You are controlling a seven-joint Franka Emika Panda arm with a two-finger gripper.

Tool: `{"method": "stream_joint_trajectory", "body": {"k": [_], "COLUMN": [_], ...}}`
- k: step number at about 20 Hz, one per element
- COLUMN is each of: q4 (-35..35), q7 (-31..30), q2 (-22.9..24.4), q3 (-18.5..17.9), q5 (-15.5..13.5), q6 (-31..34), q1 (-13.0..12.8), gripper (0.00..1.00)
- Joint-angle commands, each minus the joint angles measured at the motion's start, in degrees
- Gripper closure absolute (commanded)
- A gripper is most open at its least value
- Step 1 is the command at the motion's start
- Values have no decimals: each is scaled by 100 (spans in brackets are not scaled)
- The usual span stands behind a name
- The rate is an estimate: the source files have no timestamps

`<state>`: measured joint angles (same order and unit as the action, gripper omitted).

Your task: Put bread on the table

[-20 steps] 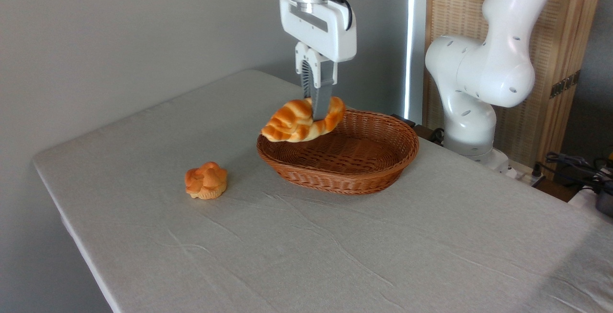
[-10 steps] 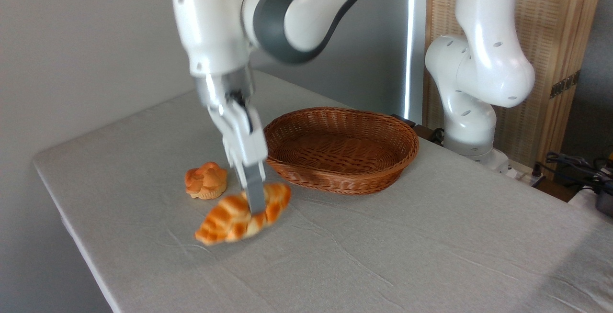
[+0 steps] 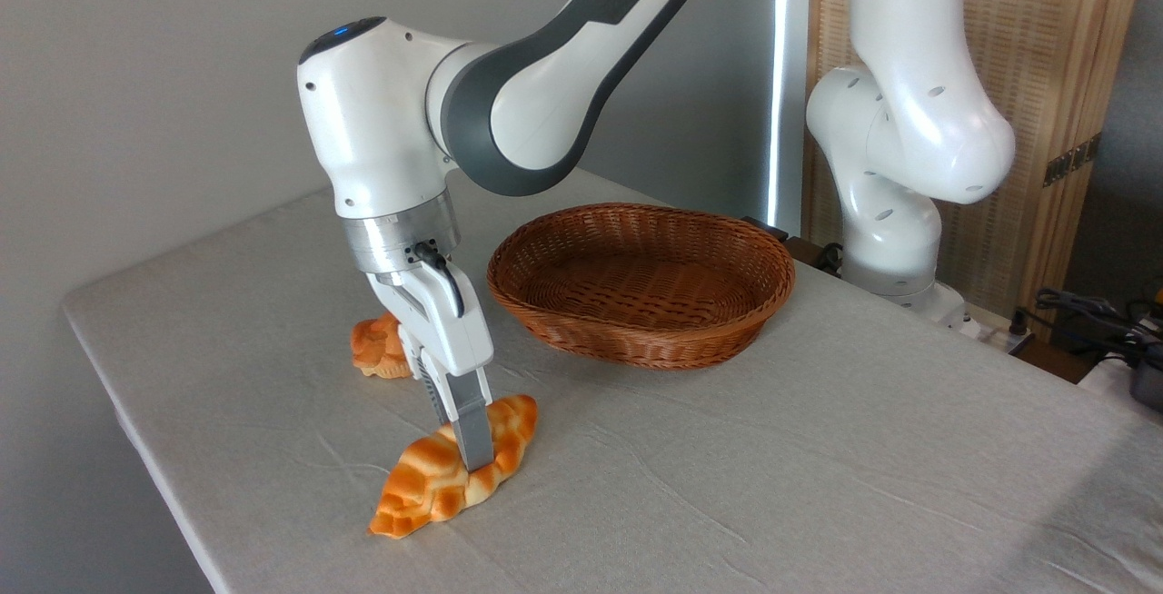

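bread (image 3: 450,476) is lying on the table (image 3: 818,449), the gripper (image 3: 472,460) clamping its middle, left of the basket (image 3: 641,285).

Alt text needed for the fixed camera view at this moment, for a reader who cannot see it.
A white robot arm's end effector grips a golden braided bread loaf resting on the grey-beige cloth-covered table, near its front left edge. An empty brown oval wicker basket sits behind to the right, and a small round orange bun is partly hidden behind the arm.
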<state>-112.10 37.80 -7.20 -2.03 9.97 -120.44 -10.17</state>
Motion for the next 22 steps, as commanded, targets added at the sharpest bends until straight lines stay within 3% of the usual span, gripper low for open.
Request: {"method": "stream_joint_trajectory", "body": {"k": [1, 8, 11, 12, 14, 16, 17, 19, 22], "q4": [223, 495, 671, 758, 1371, 1813, 1866, 2006, 2060], "q7": [-414, -870, -1012, -977, -924, -863, -854, -749, -346], "q2": [-71, 69, 480, 665, 737, 711, 754, 842, 860], "q3": [18, 45, -8, -8, 114, 185, 211, 465, 414], "q5": [-478, -1198, -1243, -1243, -1243, -1243, -1252, -1505, -1604], "q6": [-49, -41, 125, 466, 1693, 2558, 2726, 2859, 2816], "q1": [-11, -20, -3, 50, 427, 472, 542, 1023, 1079], "gripper": [0, 0, 0, 0, 0, 0, 0, 0, 0]}}
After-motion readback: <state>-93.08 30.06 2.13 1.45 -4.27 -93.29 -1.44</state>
